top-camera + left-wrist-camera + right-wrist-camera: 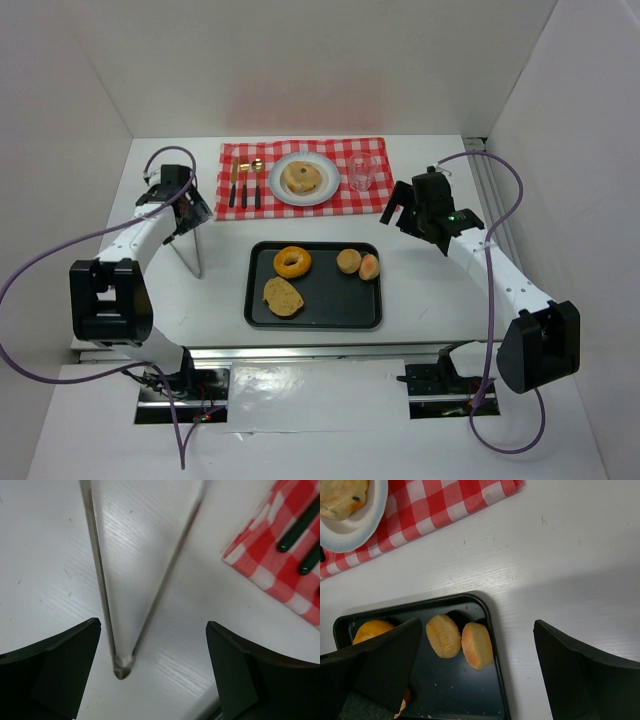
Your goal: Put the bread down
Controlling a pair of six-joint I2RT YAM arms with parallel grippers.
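Both open: left gripper point(152, 640) straddles the tongs point(121, 666), while the bread point(301, 178) rests on a plate point(276, 187) ahead-left of the right gripper point(479, 627)

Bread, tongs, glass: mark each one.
bread point(292, 181), top view, left side of its crust.
tongs point(121, 666), left wrist view, the joined end.
glass point(361, 173), top view, middle of its wall.

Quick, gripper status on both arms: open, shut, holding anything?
Left gripper: open; tongs between the jaws, not clamped.
Right gripper: open, empty.
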